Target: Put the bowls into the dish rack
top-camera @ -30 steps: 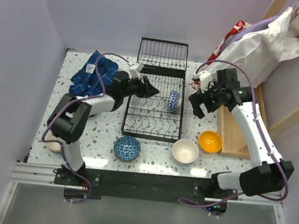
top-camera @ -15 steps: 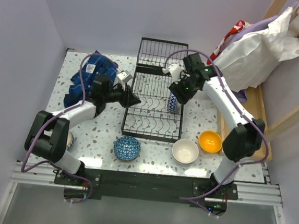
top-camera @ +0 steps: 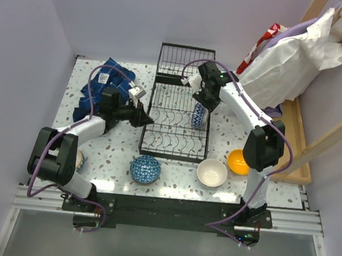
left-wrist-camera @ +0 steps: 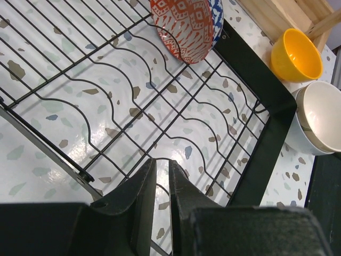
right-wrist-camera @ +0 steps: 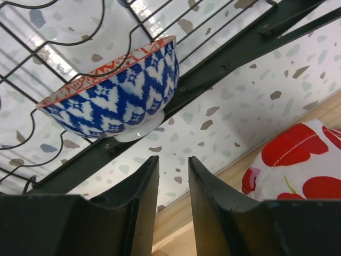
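The black wire dish rack [top-camera: 171, 141] lies mid-table. One blue-and-white patterned bowl [top-camera: 199, 115] with a red-patterned inside [left-wrist-camera: 184, 24] stands on edge among its tines [right-wrist-camera: 114, 98]. On the table in front are a blue patterned bowl [top-camera: 145, 169], a white bowl [top-camera: 212, 172] and an orange bowl [top-camera: 240, 161]. My left gripper [top-camera: 149, 120] hovers at the rack's left edge, its jaws nearly together over a tine [left-wrist-camera: 161, 161] and holding nothing. My right gripper [top-camera: 198, 100] hangs just behind the racked bowl, partly open and empty [right-wrist-camera: 173, 158].
A crumpled blue cloth [top-camera: 109, 83] lies at the back left. A wooden tray [top-camera: 270, 154] runs along the right side, with a white bag [top-camera: 297, 55] and red-patterned fabric [right-wrist-camera: 298, 160] above it. The rack's upright end panel [top-camera: 186, 60] stands at the back.
My right arm swung left from just right of the rack to above the rack's back part and its jaws partly closed. My left gripper drew back from the rack's middle to its left edge while closing.
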Controlling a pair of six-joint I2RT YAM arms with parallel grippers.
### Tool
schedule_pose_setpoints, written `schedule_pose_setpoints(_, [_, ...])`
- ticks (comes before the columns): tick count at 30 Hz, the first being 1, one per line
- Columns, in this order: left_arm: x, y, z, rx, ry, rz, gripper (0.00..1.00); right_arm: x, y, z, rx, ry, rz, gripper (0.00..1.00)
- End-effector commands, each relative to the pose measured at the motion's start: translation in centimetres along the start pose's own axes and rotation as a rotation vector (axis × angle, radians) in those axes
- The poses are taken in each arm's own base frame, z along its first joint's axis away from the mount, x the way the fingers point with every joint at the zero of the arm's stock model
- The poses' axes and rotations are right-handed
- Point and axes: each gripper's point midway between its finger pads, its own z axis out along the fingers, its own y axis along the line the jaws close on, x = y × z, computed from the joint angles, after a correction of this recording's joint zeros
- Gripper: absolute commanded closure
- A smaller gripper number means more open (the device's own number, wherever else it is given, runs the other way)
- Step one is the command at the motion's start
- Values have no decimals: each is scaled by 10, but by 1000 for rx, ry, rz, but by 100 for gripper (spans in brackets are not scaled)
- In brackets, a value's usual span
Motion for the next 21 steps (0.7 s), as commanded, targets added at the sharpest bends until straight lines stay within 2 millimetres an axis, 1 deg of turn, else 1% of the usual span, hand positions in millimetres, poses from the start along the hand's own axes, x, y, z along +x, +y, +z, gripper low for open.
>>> schedule_pose_setpoints(1, [-20,-1,-5,8,-22,73,80,-9,-19,4,94,-18,0,68])
schedule_pose_setpoints(4, [-19,0,-6,-4,-8,69,80,-17,-18,15,83,-27,-14,68])
schedule_pose_setpoints(5, [-19,0,-7,-7,-5,66,79,-22,-20,14,88,-39,-13,68])
schedule_pose_setpoints(6, [-19,0,-8,-18,-2,62,79,-24,-19,19,80,-39,-16,68])
schedule_pose_setpoints(8, [-21,0,-11,-27,-1,99,79,-33,-19,21,77,-71,-12,67])
schedule_pose_setpoints(9, [-20,1,-12,-41,6,94,79,-35,-16,27,70,-69,-19,67])
schedule_pose_setpoints(11, [-23,1,-16,-55,8,107,79,-39,-13,31,63,-74,-20,67])
schedule_pose_setpoints(13, [-24,-1,-20,-73,9,116,79,-44,-9,34,61,-87,-22,68])
schedule_pose_setpoints(14, [-19,-3,-23,-77,26,103,79,-45,-7,36,60,-88,-23,68])
schedule_pose_setpoints(16, [-22,-7,-30,-95,18,122,79,-50,-8,32,79,-113,-14,68])
schedule_pose_setpoints(18, [-19,-8,-35,-114,30,117,79,-48,-8,31,87,-118,-12,68])
schedule_pose_setpoints(19, [-22,-11,-39,-120,25,133,78,-48,-12,30,111,-118,-7,68])
schedule_pose_setpoints(21, [-21,-13,-45,-139,38,135,77,-39,-12,29,121,-100,-2,68])
